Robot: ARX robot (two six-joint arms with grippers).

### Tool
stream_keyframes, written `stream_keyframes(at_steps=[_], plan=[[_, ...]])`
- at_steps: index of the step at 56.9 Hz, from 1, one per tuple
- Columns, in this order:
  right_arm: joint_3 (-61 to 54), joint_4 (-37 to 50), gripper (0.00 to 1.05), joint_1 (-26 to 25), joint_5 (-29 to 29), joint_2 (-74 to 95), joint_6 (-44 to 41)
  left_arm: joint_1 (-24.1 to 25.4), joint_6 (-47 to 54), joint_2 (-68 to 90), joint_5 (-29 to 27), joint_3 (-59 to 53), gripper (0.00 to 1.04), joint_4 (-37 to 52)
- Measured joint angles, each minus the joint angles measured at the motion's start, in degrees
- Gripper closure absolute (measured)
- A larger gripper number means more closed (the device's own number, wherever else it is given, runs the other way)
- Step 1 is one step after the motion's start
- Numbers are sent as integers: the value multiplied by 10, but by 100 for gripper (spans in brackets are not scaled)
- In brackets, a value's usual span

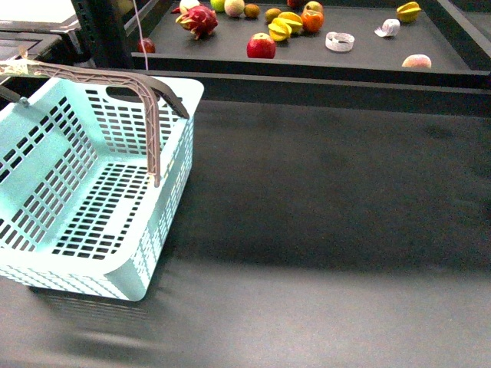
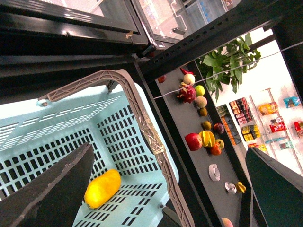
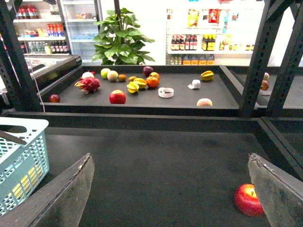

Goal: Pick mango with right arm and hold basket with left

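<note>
The front camera looked down across the dark table (image 1: 322,199), the light blue basket (image 1: 173,195) close at its left. The left wrist camera hung right above that basket (image 2: 135,123). The right wrist camera sat low, facing the far fruit shelf (image 3: 218,97), which all three views shared.

Basket (image 1: 92,192): light blue plastic, slotted walls, slight sheen; swing handle (image 1: 146,107) grey-brown plastic, matt, with clear glossy tape wrapped round its middle in the left wrist view. Mango (image 2: 102,188): smooth yellow-orange skin, soft shine. Counter (image 1: 330,207): dark, matt, fine-grained surface. Shelf frame (image 3: 14,56): black metal, semi-gloss. Red apple (image 3: 247,199): glossy skin. Gripper fingers (image 3: 61,198): dull dark grey, rough scuffed edges.
</note>
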Motion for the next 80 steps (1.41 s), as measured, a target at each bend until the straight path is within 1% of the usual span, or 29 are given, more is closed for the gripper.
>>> stream_keyframes(at_steps=[3, 9, 19, 20, 22, 23, 25, 27, 29, 31, 37, 38, 40, 41, 44, 45, 49, 52, 54, 68, 80], plan=[[0, 0, 8, 0, 0, 0, 0, 0, 17, -27, 4, -15, 6, -3], [0, 0, 8, 0, 0, 0, 0, 2, 63, -86, -5, -38, 6, -33], [0, 0, 8, 0, 0, 0, 0, 3, 79, -94, -5, -38, 6, -33], [0, 0, 8, 0, 0, 0, 0, 5, 89, -93, 3, -39, 6, -31], [0, 0, 8, 0, 0, 0, 0, 23, 155, -89, 99, -60, 14, 31], [0, 0, 8, 0, 0, 0, 0, 27, 191, -89, 133, -70, 18, 57], [0, 0, 8, 0, 0, 0, 0, 31, 267, -93, 189, -88, 25, 92], [0, 0, 8, 0, 0, 0, 0, 28, 342, -105, 220, -100, 32, 102], [0, 0, 8, 0, 0, 0, 0, 7, 431, -127, 210, -116, 43, 102], [0, 0, 8, 0, 0, 0, 0, -1, 481, -144, 210, -128, 52, 97], [0, 0, 8, 0, 0, 0, 0, -4, 529, -187, 209, -150, 73, 77], [0, 0, 8, 0, 0, 0, 0, -4, 531, -190, 209, -152, 75, 75], [0, 0, 8, 0, 0, 0, 0, -4, 536, -205, 209, -159, 82, 67], [0, 0, 8, 0, 0, 0, 0, -4, 541, -216, 209, -163, 87, 60], [0, 0, 8, 0, 0, 0, 0, -4, 545, -238, 209, -172, 98, 46], [0, 0, 8, 0, 0, 0, 0, -4, 546, -242, 208, -173, 100, 44], [0, 0, 8, 0, 0, 0, 0, -5, 549, -271, 208, -182, 101, 24], [0, 0, 8, 0, 0, 0, 0, -4, 549, -275, 208, -199, 101, 47], [0, 0, 8, 0, 0, 0, 0, -4, 549, -281, 208, -206, 101, 43], [0, 0, 8, 0, 0, 0, 0, -5, 553, -397, 208, -209, 101, -61], [0, 0, 8, 0, 0, 0, 0, -5, 554, -470, 208, -209, 101, -130]])
